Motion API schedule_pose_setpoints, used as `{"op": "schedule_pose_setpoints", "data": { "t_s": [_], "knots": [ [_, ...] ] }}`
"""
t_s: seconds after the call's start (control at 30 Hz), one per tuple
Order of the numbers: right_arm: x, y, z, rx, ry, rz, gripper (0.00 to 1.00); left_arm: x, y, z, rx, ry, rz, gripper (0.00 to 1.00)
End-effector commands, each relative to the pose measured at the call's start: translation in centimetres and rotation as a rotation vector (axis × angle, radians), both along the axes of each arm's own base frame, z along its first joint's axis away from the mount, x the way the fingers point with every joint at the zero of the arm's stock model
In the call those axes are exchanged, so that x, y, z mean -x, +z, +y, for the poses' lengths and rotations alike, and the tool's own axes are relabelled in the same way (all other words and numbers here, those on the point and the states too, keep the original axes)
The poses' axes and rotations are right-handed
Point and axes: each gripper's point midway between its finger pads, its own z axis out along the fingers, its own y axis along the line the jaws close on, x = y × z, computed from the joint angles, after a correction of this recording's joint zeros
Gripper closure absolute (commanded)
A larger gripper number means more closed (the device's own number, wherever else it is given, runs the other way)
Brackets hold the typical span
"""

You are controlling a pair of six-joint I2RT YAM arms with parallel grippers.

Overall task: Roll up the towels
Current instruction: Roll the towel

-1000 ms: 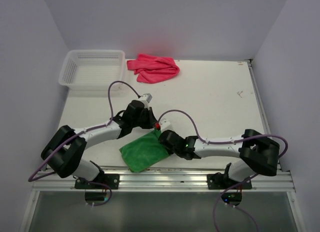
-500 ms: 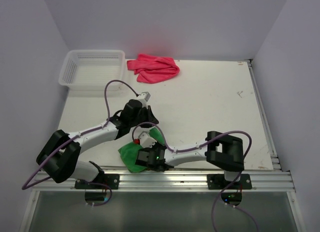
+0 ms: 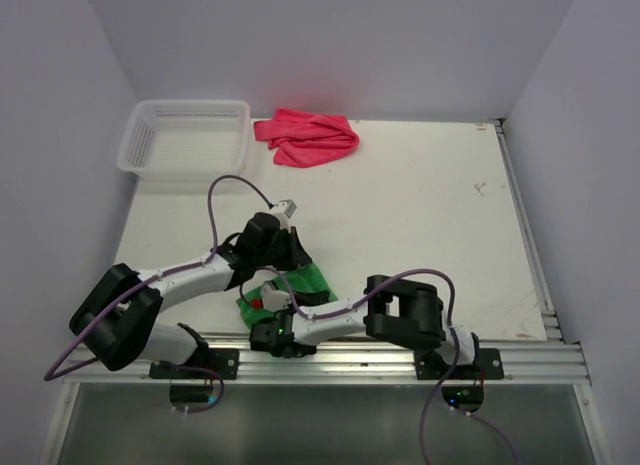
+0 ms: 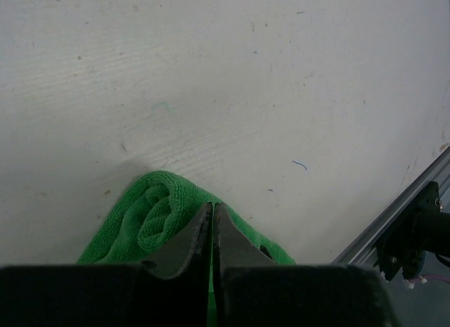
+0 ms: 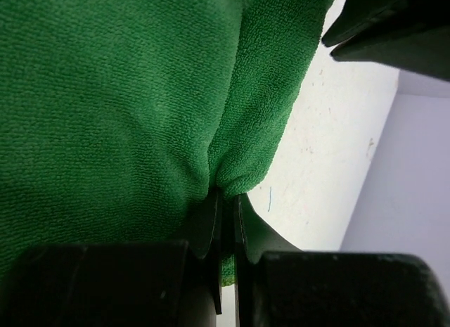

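Now: green towel at near desk edge, partly rolled. Right claw grasping its fold. Left claw clenched atop roll, pinch unclear. Advice: move 2 claws level, roll tight. Pink towel far back, unrolled.

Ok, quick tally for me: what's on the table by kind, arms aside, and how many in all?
Towels: 2, the green towel and the pink-red towel
Baskets: 1, the white mesh basket
Total: 3
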Motion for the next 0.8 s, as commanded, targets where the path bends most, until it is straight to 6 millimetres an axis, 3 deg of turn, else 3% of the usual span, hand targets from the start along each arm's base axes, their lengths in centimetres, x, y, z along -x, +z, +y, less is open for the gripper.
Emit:
{"op": "schedule_pose_setpoints", "data": {
  "t_s": [0.0, 0.47, 0.77],
  "knots": [
    [1.8, -3.2, 1.3, 0.005, -0.002, 0.113, 1.0, 0.2, 1.3, -0.7, 0.068, -0.014, -0.032, 0.94],
    [2.6, -6.4, 2.4, 0.118, 0.031, 0.199, 1.0, 1.6, 1.5, -0.1, 0.075, -0.026, -0.039, 0.94],
    [2.8, -7.5, 2.5, 0.153, 0.046, 0.234, 1.0, 2.9, 0.5, -1.1, 0.106, -0.072, -0.03, 0.93]
  ]
}}
